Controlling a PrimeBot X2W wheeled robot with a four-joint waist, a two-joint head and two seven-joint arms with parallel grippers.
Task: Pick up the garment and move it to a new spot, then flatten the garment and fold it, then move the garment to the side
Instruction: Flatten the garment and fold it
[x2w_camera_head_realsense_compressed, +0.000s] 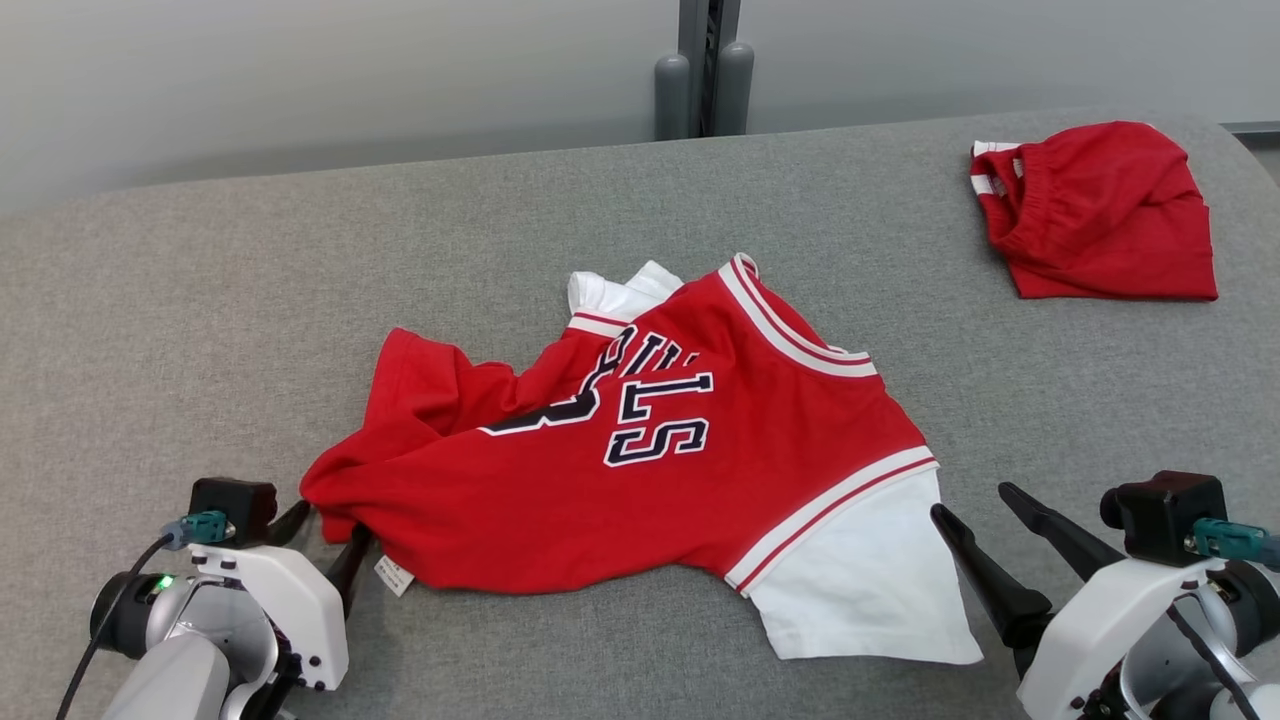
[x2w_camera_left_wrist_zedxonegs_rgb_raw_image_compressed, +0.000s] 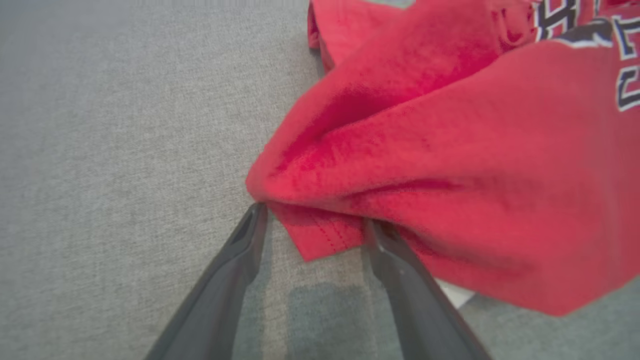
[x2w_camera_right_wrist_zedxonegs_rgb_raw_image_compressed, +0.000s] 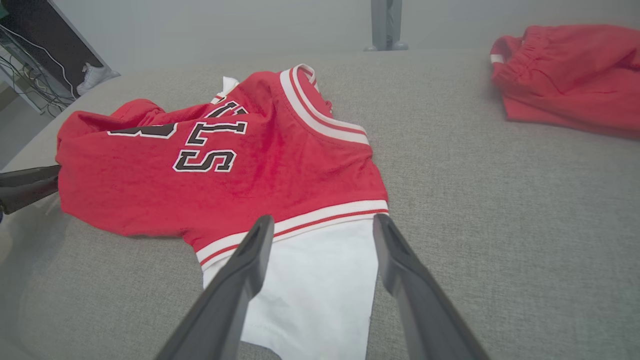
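The garment (x2w_camera_head_realsense_compressed: 640, 480) is a red jersey with dark letters and white sleeves, lying crumpled in the middle of the grey table (x2w_camera_head_realsense_compressed: 200, 300). My left gripper (x2w_camera_head_realsense_compressed: 328, 528) is at its near left corner, open. In the left wrist view the garment (x2w_camera_left_wrist_zedxonegs_rgb_raw_image_compressed: 475, 165) bulges over that gripper (x2w_camera_left_wrist_zedxonegs_rgb_raw_image_compressed: 315, 217), with a red hem corner lying between the spread fingers. My right gripper (x2w_camera_head_realsense_compressed: 970, 502) stands open just right of the white sleeve (x2w_camera_head_realsense_compressed: 870, 590). In the right wrist view this gripper (x2w_camera_right_wrist_zedxonegs_rgb_raw_image_compressed: 322, 222) points over the sleeve (x2w_camera_right_wrist_zedxonegs_rgb_raw_image_compressed: 310, 280) and the garment (x2w_camera_right_wrist_zedxonegs_rgb_raw_image_compressed: 225, 170).
A second red piece of clothing (x2w_camera_head_realsense_compressed: 1100, 210) with an elastic band lies at the table's far right (x2w_camera_right_wrist_zedxonegs_rgb_raw_image_compressed: 570, 75). A grey post (x2w_camera_head_realsense_compressed: 703, 80) stands behind the table's back edge. The left gripper's dark fingers (x2w_camera_right_wrist_zedxonegs_rgb_raw_image_compressed: 25, 187) reach in at the left of the right wrist view.
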